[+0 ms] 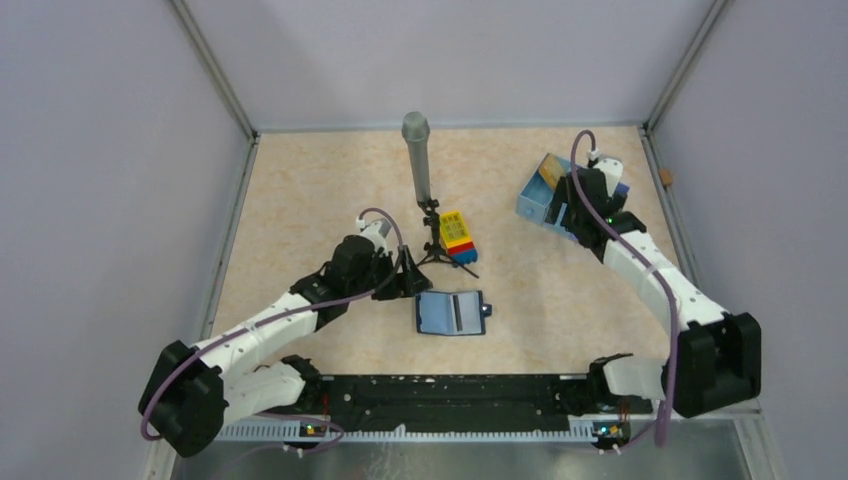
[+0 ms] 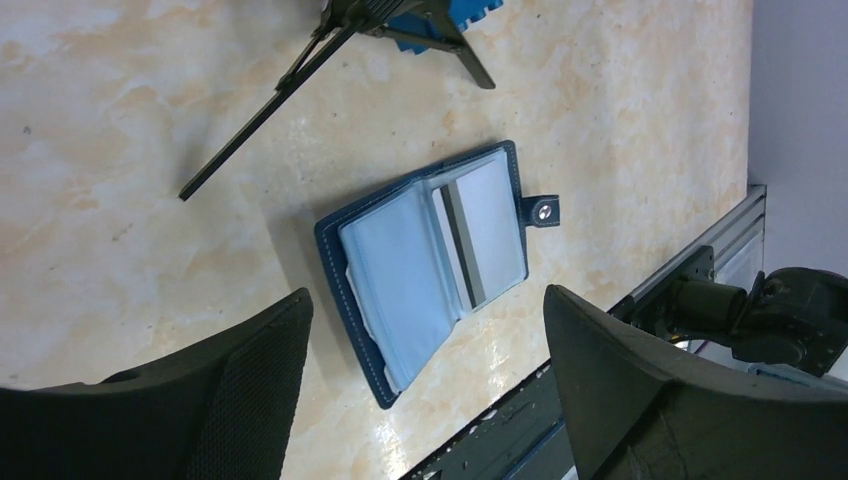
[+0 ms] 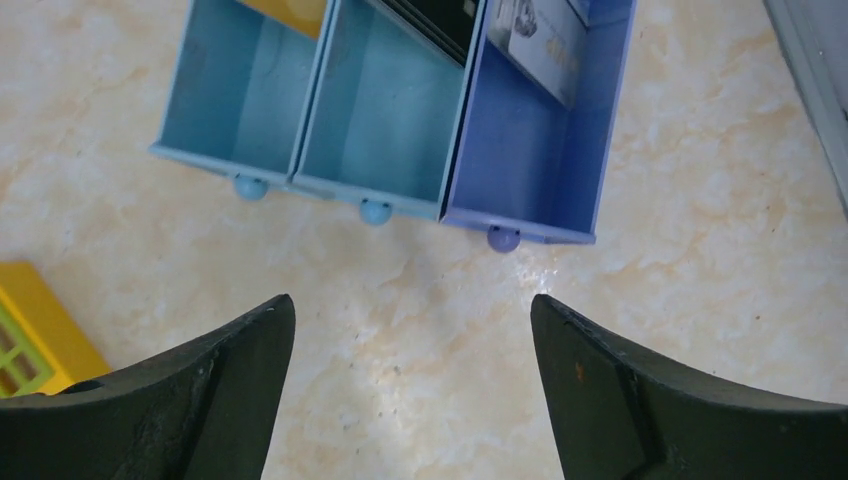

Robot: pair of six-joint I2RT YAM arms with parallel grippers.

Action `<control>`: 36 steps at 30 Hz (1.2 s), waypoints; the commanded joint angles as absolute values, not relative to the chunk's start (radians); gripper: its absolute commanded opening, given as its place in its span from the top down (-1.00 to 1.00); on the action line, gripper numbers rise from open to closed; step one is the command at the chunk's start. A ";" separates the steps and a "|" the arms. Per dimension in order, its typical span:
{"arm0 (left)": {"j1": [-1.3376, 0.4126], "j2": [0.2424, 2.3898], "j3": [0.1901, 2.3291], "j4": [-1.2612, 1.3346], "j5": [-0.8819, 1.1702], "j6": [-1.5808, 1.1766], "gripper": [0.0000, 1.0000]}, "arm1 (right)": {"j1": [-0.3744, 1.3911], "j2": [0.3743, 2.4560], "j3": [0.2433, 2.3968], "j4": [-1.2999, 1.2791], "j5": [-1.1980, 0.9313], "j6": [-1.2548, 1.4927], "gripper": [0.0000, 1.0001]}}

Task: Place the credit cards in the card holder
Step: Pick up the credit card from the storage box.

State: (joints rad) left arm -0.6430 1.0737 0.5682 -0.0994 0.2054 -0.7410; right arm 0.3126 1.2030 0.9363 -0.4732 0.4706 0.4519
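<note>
Two jaws released | card holder (image 2: 430,265) open, ahead of left jaws, untouched

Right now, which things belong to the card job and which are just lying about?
Job: open wallet; cards in the tray.
Lying about: toy brick; microphone.
</note>
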 commanded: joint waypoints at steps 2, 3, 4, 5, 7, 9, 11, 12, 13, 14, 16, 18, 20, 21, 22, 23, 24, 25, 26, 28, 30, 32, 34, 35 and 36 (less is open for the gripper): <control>-0.603 1.028 0.523 -0.107 0.247 -0.711 -0.70 | 0.198 1.370 1.051 -0.333 0.416 0.349 -0.73; -0.597 1.025 0.518 -0.107 0.246 -0.710 -0.71 | 0.179 1.400 1.063 -0.318 0.410 0.344 -0.73; -0.592 1.021 0.511 -0.106 0.247 -0.709 -0.71 | 0.159 1.430 1.077 -0.307 0.406 0.341 -0.73; -0.585 1.018 0.506 -0.106 0.247 -0.708 -0.71 | 0.142 1.456 1.089 -0.299 0.405 0.339 -0.73; -0.574 1.012 0.498 -0.106 0.247 -0.707 -0.72 | 0.115 1.511 1.118 -0.285 0.408 0.331 -0.73; -0.562 1.010 0.490 -0.106 0.252 -0.706 -0.73 | 0.092 1.558 1.138 -0.270 0.416 0.326 -0.73; -0.552 1.009 0.486 -0.105 0.259 -0.705 -0.73 | 0.069 1.602 1.160 -0.259 0.418 0.320 -0.72; -0.547 1.009 0.483 -0.104 0.263 -0.704 -0.73 | 0.059 1.624 1.172 -0.253 0.417 0.318 -0.71; -0.540 1.009 0.480 -0.104 0.267 -0.704 -0.73 | 0.049 1.644 1.183 -0.249 0.412 0.317 -0.70; -0.536 1.008 0.477 -0.104 0.269 -0.704 -0.73 | 0.036 1.665 1.197 -0.244 0.408 0.312 -0.69; -0.528 1.004 0.472 -0.104 0.273 -0.704 -0.73 | 0.022 1.706 1.221 -0.236 0.397 0.303 -0.67; -0.524 0.998 0.467 -0.104 0.275 -0.705 -0.73 | 0.013 1.742 1.248 -0.230 0.388 0.291 -0.64; -0.518 0.996 0.465 -0.104 0.276 -0.705 -0.73 | 0.009 1.780 1.273 -0.221 0.376 0.281 -0.63; -0.516 0.996 0.465 -0.104 0.277 -0.705 -0.73 | 0.007 1.796 1.286 -0.222 0.374 0.278 -0.63; -0.514 0.997 0.463 -0.105 0.281 -0.705 -0.73 | 0.006 1.812 1.300 -0.224 0.373 0.276 -0.62; -0.512 0.998 0.463 -0.104 0.283 -0.705 -0.73 | 0.006 1.828 1.313 -0.230 0.371 0.273 -0.61; -0.511 1.000 0.462 -0.104 0.284 -0.706 -0.73 | 0.006 1.844 1.324 -0.233 0.371 0.272 -0.60; -0.509 1.001 0.461 -0.103 0.286 -0.707 -0.73 | 0.005 1.857 1.335 -0.236 0.372 0.271 -0.59; -0.508 1.002 0.459 -0.103 0.288 -0.707 -0.73 | 0.005 1.869 1.343 -0.239 0.371 0.270 -0.57; -0.505 1.001 0.458 -0.103 0.290 -0.709 -0.73 | 0.005 1.887 1.358 -0.247 0.368 0.272 -0.52; -0.503 0.998 0.456 -0.105 0.290 -0.708 -0.73 | 0.004 1.892 1.363 -0.250 0.361 0.275 -0.42; -0.500 0.996 0.454 -0.106 0.291 -0.707 -0.73 | 0.004 1.885 1.363 -0.252 0.356 0.280 -0.36; -0.498 0.996 0.452 -0.106 0.293 -0.706 -0.73 | 0.004 1.870 1.362 -0.254 0.354 0.285 -0.32; -0.497 0.997 0.453 -0.105 0.294 -0.708 -0.73 | 0.004 1.861 1.363 -0.255 0.352 0.286 -0.29; -0.496 0.998 0.451 -0.102 0.297 -0.709 -0.73 | 0.005 1.852 1.362 -0.256 0.350 0.286 -0.28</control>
